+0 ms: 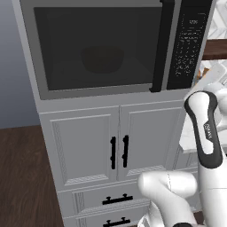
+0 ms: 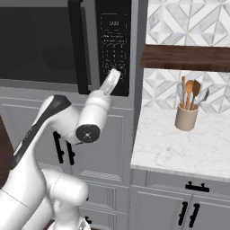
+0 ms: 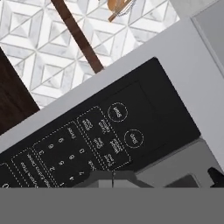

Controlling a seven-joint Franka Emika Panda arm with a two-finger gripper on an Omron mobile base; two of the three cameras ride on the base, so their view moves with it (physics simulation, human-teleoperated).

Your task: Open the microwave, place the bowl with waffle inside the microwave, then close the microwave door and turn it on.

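The microwave sits built into the grey cabinet column, above the panelled cabinet doors, with its door shut flush. Through the dark window a round dim shape shows in the cavity, most likely the bowl already placed inside, though the tint hides any detail. What is left, by my reading, is the turn-on step.

The hand is clenched with nothing between its fingers, and is raised to the lower part of the keypad; I cannot tell whether its tip touches the panel. In the hand view the keypad lies just ahead, with two round buttons near the middle.

The keypad is a stiff, flat, fixed panel: nothing to grip, only to press. A closed fingertip pushed squarely on one small button should do, with light force; the buttons stand close together, so a glancing push could catch a neighbour. The panel face looks smooth, so a tip may slide on it.

The keypad's long axis runs vertical, a tall strip at the microwave's right edge beside the black bar handle, which is also upright. The panel faces out into the room, towards the robot. To the right, a cup of utensils stands on the marble tabletop, well clear.
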